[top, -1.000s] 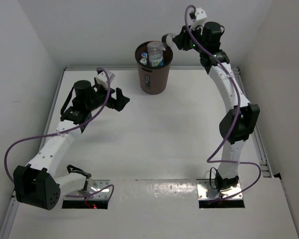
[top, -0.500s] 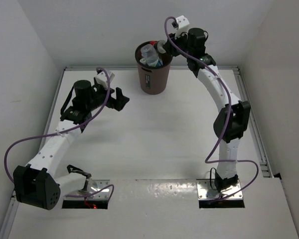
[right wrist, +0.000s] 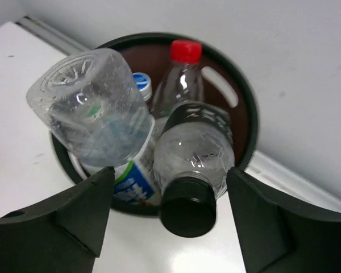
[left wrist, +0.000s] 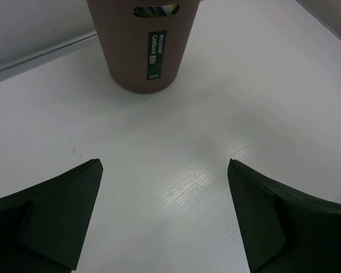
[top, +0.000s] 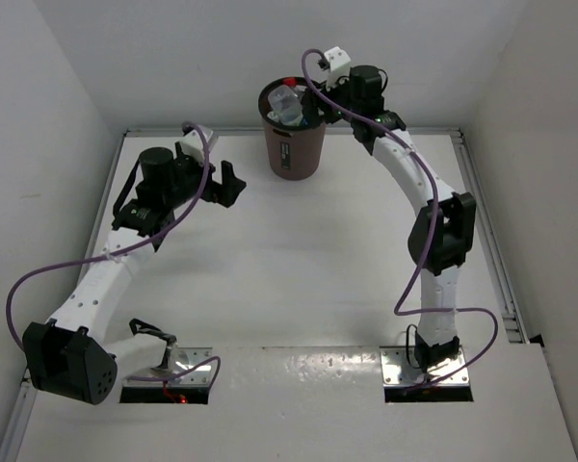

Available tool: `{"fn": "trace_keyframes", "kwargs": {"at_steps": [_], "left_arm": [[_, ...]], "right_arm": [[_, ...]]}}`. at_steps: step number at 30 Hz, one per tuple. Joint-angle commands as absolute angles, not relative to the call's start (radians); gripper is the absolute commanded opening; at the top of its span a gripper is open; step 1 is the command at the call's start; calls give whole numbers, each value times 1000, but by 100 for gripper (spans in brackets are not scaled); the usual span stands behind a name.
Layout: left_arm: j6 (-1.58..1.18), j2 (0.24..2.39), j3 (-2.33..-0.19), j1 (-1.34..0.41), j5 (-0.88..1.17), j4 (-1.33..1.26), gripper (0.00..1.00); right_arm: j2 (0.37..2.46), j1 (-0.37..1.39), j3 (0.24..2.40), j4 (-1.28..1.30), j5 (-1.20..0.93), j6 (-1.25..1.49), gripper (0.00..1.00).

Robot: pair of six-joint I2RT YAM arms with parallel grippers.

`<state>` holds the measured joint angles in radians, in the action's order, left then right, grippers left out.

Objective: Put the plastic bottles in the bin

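Along the far edge of the white surface (top: 299, 260), one bin (top: 294, 154) is being filled with four countable plastic bottles (right wrist: 91, 108), the black-capped bottle (right wrist: 190, 153) apparently being released cap-up, its long axis slanting forward and down from the parted right end effector (right wrist: 170, 169), while the wide-open, empty left end effector (left wrist: 164, 162) is being held farther off, to the bin's near left.

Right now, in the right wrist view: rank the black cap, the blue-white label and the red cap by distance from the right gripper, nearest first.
1. Black cap: between the fingers of the right gripper, over the near rim of the bin.
2. Blue-white label: on the upturned bottle, near side, left in the picture.
3. Red cap: upright, at the far side.
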<state>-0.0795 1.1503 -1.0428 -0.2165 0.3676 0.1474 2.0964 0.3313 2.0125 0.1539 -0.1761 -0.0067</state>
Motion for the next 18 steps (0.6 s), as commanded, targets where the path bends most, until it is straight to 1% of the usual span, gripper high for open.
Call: {"fn": "trace_keyframes", "kwargs": {"at_steps": [1,3,5,7,10,11,13,14,16,17,18], "left_arm": [[-112,1152,-1089,-209,322,153,99],[-123,1152,-1100,-198,312,166,99],[-137,1152,-1124,-198,252,192,99],[-126,1163,-1192,-198,174,241,99],[-115,1225,-1320,-198,97,394,99],[-115,1241,-1345,-198,37,461,99],[-115,1252,-1378,-189,-14,503,99],[-115,1252,-1378,-189,-41,512,99],[-115,1240,-1347,-169,-51,512,99],[-115,1229,-1347,-169,-32,502,99],[-115,1229,-1336,-158,-23,502,99]], "right_arm": [[2008,344,2009,163,-302,79,80],[1971,342,2023,153,-319,112,81],[1940,339,2065,150,-337,164,84],[1885,330,2103,143,-336,198,85],[1796,286,2093,149,-324,228,88],[1780,256,2082,155,-319,226,88],[1701,224,2030,205,-316,225,88],[1659,163,1981,254,-319,224,88],[1596,123,1852,284,-322,218,88],[1550,47,1820,316,-333,224,88],[1510,25,1751,333,-340,222,88]]}}
